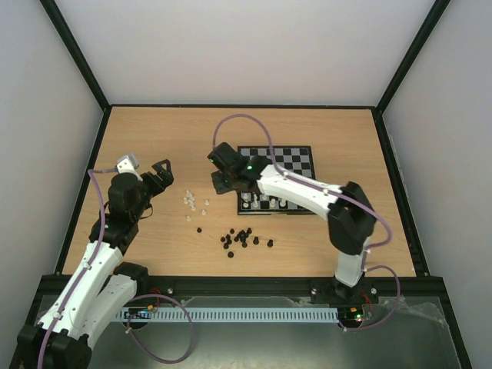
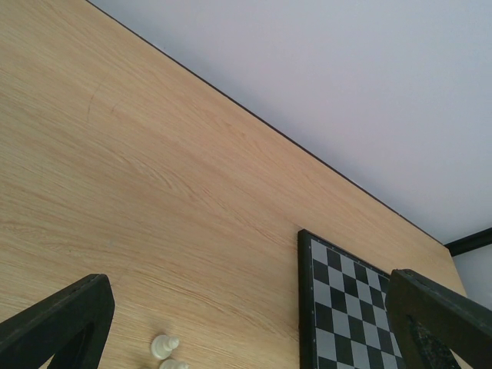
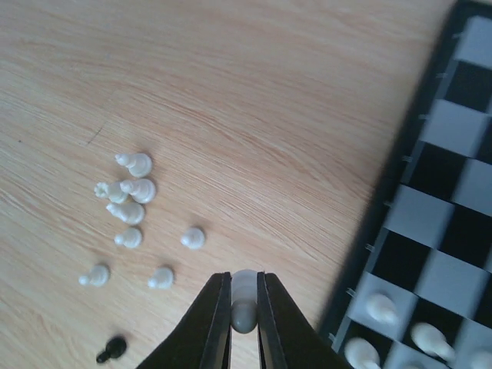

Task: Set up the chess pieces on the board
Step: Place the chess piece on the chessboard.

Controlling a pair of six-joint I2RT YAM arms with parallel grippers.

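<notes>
Chess piece (image 3: 244,309) | pinched in right gripper (image 3: 243,286) | hidden in top view

Overhead plus wrist views, sharing the board (image 1: 296,160)

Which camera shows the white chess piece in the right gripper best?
The right wrist view: the white chess piece sits close up, pinched in the right gripper. From above the gripper hides it; the left wrist view misses it entirely.

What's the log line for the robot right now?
right fingers: shut on white piece | left fingers: open, empty | board: partly set
</notes>
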